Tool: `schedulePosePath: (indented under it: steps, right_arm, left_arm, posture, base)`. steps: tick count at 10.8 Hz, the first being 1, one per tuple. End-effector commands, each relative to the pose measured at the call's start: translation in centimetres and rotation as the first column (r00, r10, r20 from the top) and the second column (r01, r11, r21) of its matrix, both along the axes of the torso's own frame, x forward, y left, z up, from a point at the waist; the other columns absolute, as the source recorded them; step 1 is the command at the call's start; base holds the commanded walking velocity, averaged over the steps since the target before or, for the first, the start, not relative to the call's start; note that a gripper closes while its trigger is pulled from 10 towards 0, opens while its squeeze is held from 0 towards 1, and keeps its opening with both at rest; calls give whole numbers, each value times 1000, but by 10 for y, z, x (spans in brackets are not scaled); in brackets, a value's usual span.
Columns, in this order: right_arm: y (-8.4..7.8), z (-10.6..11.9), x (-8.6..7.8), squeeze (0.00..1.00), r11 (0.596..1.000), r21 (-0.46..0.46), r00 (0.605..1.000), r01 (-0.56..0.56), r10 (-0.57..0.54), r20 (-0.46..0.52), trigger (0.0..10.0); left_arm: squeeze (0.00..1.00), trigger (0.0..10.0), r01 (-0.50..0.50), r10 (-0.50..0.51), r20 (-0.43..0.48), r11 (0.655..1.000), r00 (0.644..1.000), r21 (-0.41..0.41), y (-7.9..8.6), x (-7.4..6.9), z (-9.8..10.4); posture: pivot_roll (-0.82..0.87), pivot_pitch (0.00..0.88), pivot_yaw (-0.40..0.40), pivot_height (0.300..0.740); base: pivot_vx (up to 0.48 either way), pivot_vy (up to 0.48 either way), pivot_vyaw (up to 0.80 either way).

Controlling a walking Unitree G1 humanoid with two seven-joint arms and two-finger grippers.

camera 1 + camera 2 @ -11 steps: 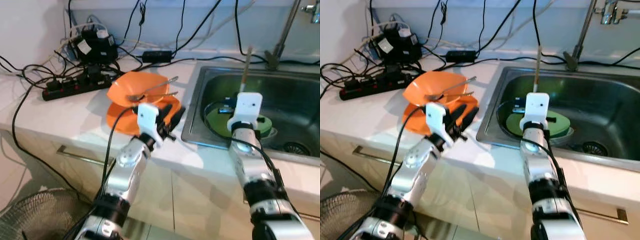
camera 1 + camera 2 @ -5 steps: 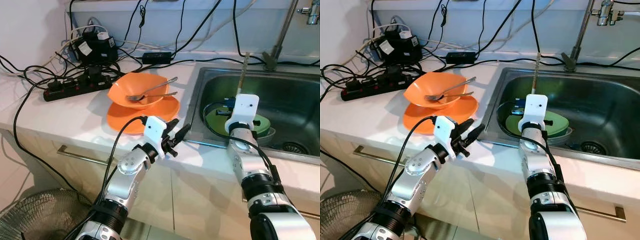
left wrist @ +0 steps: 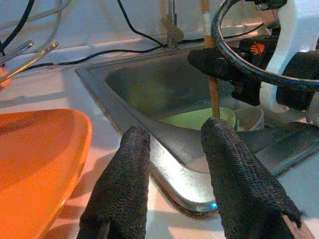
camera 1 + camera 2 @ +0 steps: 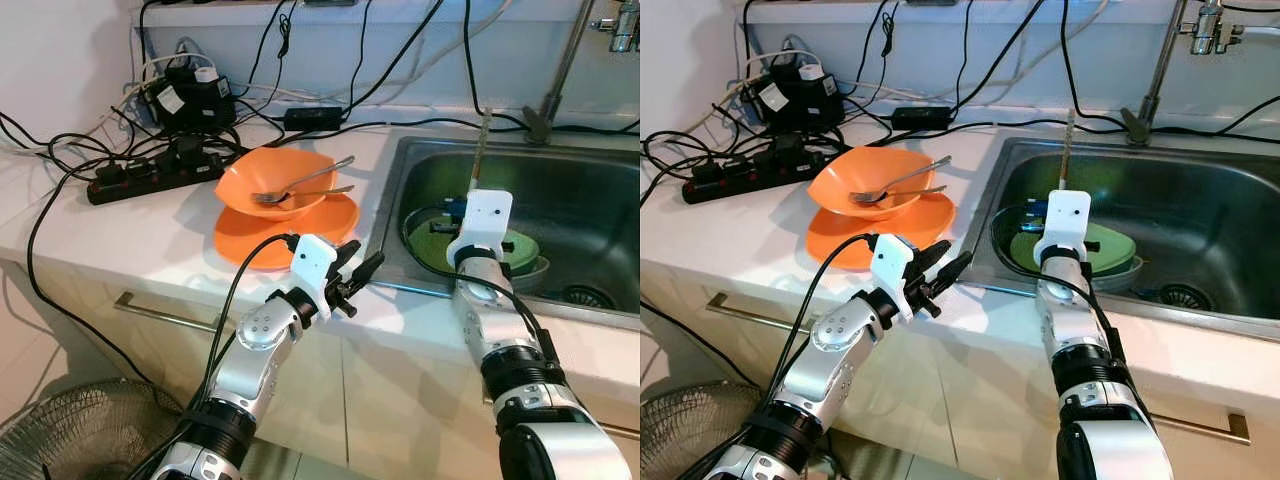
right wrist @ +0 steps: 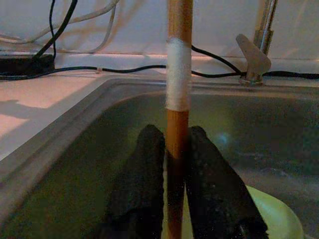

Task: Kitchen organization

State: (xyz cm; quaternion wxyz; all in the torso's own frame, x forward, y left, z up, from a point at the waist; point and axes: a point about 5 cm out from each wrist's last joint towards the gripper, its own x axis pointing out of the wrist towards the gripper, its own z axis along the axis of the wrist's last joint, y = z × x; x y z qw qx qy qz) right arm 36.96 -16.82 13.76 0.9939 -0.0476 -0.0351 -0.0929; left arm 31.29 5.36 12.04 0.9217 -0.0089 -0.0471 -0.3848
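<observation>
- Right gripper (image 5: 172, 164): fingers pinched on a thin wooden stick (image 5: 178, 69) with a pale band, held over the sink (image 4: 590, 160) near its front-left corner.
- Stick's long axis: near upright, rising from the fingers toward the sink's back edge; its lower end stands above the green plate (image 4: 1110, 245) in the basin.
- Left gripper (image 3: 174, 149): fingers spread and empty, over the worktop's front edge, between the orange plate (image 4: 245, 240) and the sink rim; it is the nearer arm to the orange bowl (image 4: 275, 175) holding two utensils (image 4: 305, 185).
- Hidden: the stick's lower tip, behind the right wrist; whether it touches the green plate cannot be told.
</observation>
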Motion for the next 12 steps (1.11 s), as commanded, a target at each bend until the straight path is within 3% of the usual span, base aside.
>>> schedulePosePath:
  steps: [1,5,6,7,8,9,11,12]
  right_arm:
    - [5,-17,-3,965,1000,11,997,-13,14,-73,10000]
    - [2,-16,-4,949,1000,5,998,-3,3,-62,10000]
    - [1,-15,-4,161,1000,-6,998,8,-8,-56,10000]
    - [-2,-12,-4,0,1000,-13,999,19,-19,-36,10000]
    - [-2,-4,-4,0,999,-33,1000,9,-9,13,10000]
    - [3,16,-6,0,998,-57,991,-20,27,128,10000]
    - [16,47,-23,0,989,-120,939,-87,121,323,10000]
    - [18,48,-25,0,988,-127,934,-93,131,331,10000]
  left_arm:
    - [0,10000,-4,4,-16,1000,1000,19,3,0,-4]
    - [0,10000,-6,6,-11,1000,1000,19,3,1,-3]
    - [0,10000,-7,7,-8,1000,1000,19,3,1,-3]
    - [0,10000,-21,20,5,1000,1000,20,4,2,-1]
    - [0,10000,-40,40,21,999,999,21,5,3,1]
    - [0,10000,-64,62,48,998,997,29,7,5,4]
    - [0,10000,-108,104,114,994,988,26,8,7,11]
    - [0,10000,-114,110,118,993,987,22,9,7,12]
  posture:
    - [52,0,107,740]
    - [52,0,109,740]
    - [51,0,110,740]
    - [51,0,110,740]
    - [53,0,109,740]
    - [48,0,110,740]
    - [42,0,109,740]
    - [42,0,109,740]
  base:
    - [0,0,0]
    - [0,0,0]
    - [0,0,0]
    - [0,0,0]
    - [0,0,0]
    - [0,0,0]
    - [0,0,0]
    - [0,0,0]
